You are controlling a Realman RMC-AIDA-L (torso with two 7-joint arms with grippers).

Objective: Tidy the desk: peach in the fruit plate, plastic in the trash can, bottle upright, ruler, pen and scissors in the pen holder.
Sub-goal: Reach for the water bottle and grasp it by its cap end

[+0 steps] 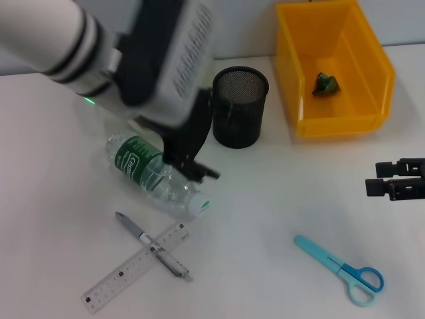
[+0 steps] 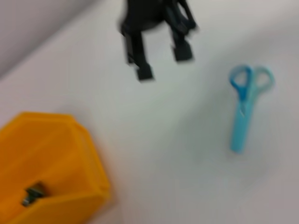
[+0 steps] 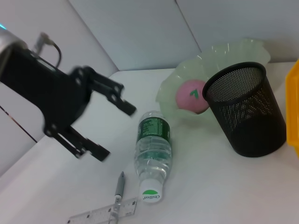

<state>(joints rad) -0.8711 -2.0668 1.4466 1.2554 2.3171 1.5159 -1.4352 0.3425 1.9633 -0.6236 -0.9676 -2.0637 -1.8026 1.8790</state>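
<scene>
Above the lying bottle [image 1: 158,177] hangs the left gripper [image 3: 105,125], its fingers spread wide and holding nothing. The bottle rests on its side on the desk [image 1: 265,199], cap toward the ruler [image 1: 135,268] and its base toward the plate [image 3: 219,58]. The step in hand looks to be standing the bottle upright.

To do it well, the gripper would likely need to come down squarely across the body near the green label, jaws either side, so the round plastic cannot roll away. A hold nearer the base than the cap should make the tilt easier. The bottle seems to hold some water, so its weight may shift as it tips. It should be set down apart from the holder [image 1: 240,106] and well off the pen [image 1: 154,244] and ruler.

The right gripper [image 1: 397,179] waits at the right side of the desk, near the scissors [image 1: 341,269], fingers apart and empty.

Counted: one bottle, one pen lying across one ruler, one pair of scissors, one mesh holder with nothing seen inside, one orange bin [image 1: 335,66] with one crumpled green scrap [image 1: 325,84] in it, one plate, and one peach [image 3: 191,95] already on that plate.
</scene>
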